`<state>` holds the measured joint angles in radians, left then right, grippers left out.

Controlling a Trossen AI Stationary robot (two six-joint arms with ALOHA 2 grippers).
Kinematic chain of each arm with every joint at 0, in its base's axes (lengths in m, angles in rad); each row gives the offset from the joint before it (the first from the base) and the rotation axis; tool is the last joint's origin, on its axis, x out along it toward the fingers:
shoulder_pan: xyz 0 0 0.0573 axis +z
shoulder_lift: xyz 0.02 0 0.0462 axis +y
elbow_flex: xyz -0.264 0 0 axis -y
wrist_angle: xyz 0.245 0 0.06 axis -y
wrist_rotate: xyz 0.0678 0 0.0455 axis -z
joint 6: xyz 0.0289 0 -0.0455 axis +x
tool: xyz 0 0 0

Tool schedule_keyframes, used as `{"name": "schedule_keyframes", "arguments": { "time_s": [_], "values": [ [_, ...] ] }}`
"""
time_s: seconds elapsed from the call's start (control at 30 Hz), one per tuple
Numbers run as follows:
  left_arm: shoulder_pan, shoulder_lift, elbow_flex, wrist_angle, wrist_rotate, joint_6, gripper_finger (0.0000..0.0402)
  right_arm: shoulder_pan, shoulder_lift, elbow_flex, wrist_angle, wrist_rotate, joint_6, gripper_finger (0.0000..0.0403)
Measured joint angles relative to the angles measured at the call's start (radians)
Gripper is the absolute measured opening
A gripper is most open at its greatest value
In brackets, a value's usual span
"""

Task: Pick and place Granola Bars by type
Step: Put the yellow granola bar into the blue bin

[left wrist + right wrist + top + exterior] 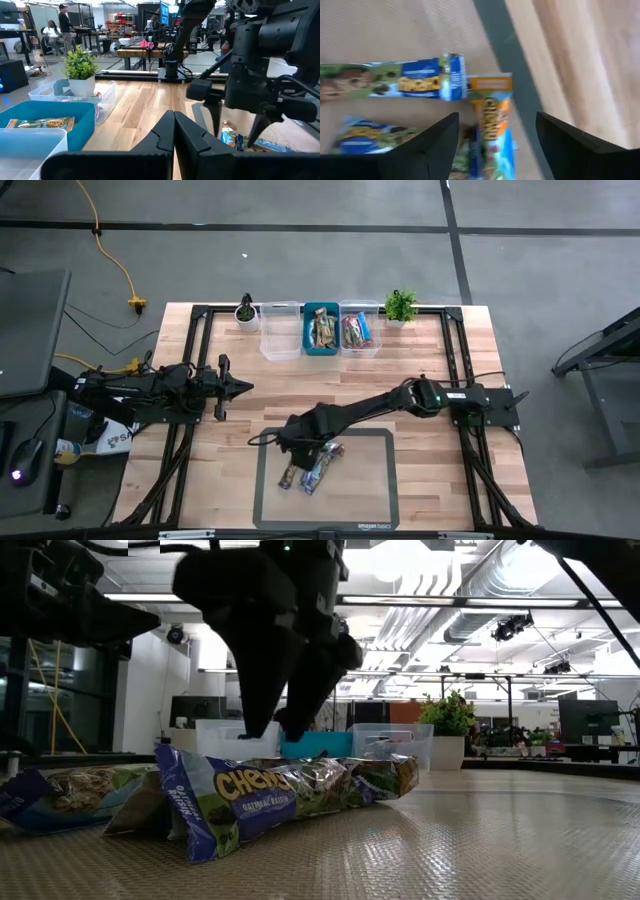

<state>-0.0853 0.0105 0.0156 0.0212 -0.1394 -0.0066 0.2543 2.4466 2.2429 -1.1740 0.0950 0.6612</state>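
Three granola bars [310, 469] in shiny blue, green and orange wrappers lie flat in a loose cluster on the grey mat. In the low view, a blue "Chewy" bar [262, 798] lies nearest. My right gripper [300, 446] hangs open just above them, fingers pointing down [268, 732]. In the right wrist view its fingers [497, 120] stand on either side of an orange-and-blue bar [490, 127] without touching it. A green-and-blue bar [395, 82] lies beyond. My left gripper [240, 387] waits shut over bare wood at the table's left [174, 135].
Three bins stand at the far edge: a clear one [280, 332], a blue one [309, 340] holding bars, and a clear one [377, 340] holding bars. Small potted plants [246, 310] [400, 305] flank them. People stand in the room beyond [65, 22].
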Motion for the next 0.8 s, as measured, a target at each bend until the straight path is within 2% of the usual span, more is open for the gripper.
{"name": "schedule_keyframes", "arguments": {
  "time_s": [0.13,0.8],
  "values": [
    [0.000,0.000,0.000,0.000,0.000,0.000,0.0001,-0.005,0.008,0.000,-0.010,0.025,-0.023,0.0248],
    [0.000,0.000,0.000,0.000,0.000,0.000,0.0001,-0.025,0.073,0.001,0.011,-0.022,-0.069,0.0248]
  ]
}}
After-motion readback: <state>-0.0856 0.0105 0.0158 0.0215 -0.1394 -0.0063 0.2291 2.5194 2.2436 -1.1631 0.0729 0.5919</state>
